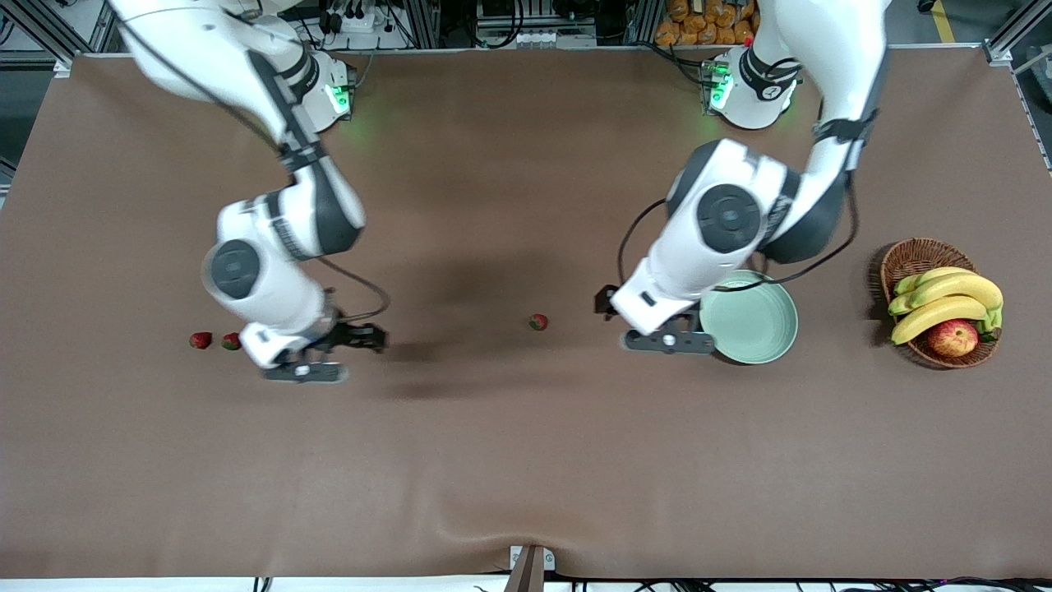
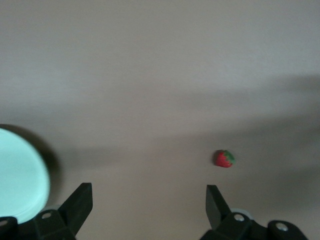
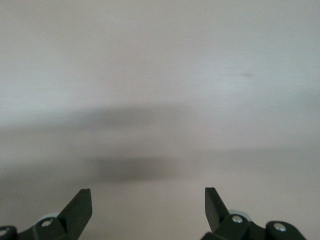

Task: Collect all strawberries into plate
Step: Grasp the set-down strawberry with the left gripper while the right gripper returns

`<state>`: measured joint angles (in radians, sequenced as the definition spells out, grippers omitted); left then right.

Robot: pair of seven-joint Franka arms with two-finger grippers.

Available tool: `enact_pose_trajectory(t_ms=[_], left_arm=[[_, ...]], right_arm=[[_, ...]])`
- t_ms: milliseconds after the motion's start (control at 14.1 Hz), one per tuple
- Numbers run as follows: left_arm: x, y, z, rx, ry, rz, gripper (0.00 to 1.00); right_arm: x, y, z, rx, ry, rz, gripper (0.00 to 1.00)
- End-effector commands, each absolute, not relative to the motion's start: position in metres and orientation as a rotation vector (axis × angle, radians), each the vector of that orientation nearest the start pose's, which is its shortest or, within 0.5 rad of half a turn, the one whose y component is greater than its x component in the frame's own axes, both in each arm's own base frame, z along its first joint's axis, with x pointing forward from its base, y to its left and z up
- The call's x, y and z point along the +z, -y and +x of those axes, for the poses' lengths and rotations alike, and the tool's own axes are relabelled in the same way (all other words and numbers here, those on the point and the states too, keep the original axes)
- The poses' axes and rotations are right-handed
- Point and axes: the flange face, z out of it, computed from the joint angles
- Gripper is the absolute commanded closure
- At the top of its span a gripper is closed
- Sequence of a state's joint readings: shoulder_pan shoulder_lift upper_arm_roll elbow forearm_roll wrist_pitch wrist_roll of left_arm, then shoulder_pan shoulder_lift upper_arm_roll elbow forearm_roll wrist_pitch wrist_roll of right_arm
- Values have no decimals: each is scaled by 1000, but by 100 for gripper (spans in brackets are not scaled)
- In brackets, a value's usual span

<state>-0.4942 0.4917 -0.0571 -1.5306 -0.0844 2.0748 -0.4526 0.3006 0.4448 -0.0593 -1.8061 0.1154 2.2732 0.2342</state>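
Note:
Three strawberries lie on the brown table. One strawberry (image 1: 538,321) (image 2: 224,158) sits alone mid-table. Two more, one strawberry (image 1: 200,339) and another (image 1: 232,341), lie side by side toward the right arm's end. The pale green plate (image 1: 749,316) (image 2: 20,180) rests toward the left arm's end, with nothing on the part that shows; the left arm covers its edge. My left gripper (image 1: 670,341) (image 2: 149,200) hangs open and empty beside the plate, between it and the lone berry. My right gripper (image 1: 302,372) (image 3: 148,200) is open and empty over bare table next to the berry pair.
A wicker basket (image 1: 900,263) with bananas (image 1: 945,300) and an apple (image 1: 953,337) stands at the left arm's end, beside the plate. The table's front edge runs along the bottom of the front view.

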Motion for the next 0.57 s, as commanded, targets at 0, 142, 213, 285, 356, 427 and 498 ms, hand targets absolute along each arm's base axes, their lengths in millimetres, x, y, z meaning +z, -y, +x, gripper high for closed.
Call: enact_pose_trajectory(t_ms=[0, 142, 213, 285, 356, 427, 498], left_arm=[[354, 397, 596, -32, -45, -3281, 0], [332, 410, 599, -37, -51, -3285, 0], [325, 416, 597, -42, -59, -3287, 0], [315, 428, 591, -49, -78, -3290, 0], [303, 438, 586, -51, -81, -3290, 0], [293, 454, 576, -69, -86, -3297, 0], [284, 462, 572, -79, -57, -3304, 0]], right_arm=[[296, -110, 623, 4, -77, -3093, 0], [290, -64, 625, 11, -52, -3141, 0], [287, -43, 625, 19, -39, -3157, 0], [285, -21, 625, 25, -27, -3160, 0], [280, 0, 624, 36, -22, -3160, 0], [277, 15, 624, 29, -1, -3160, 0], [275, 29, 625, 11, 11, -3162, 0]])
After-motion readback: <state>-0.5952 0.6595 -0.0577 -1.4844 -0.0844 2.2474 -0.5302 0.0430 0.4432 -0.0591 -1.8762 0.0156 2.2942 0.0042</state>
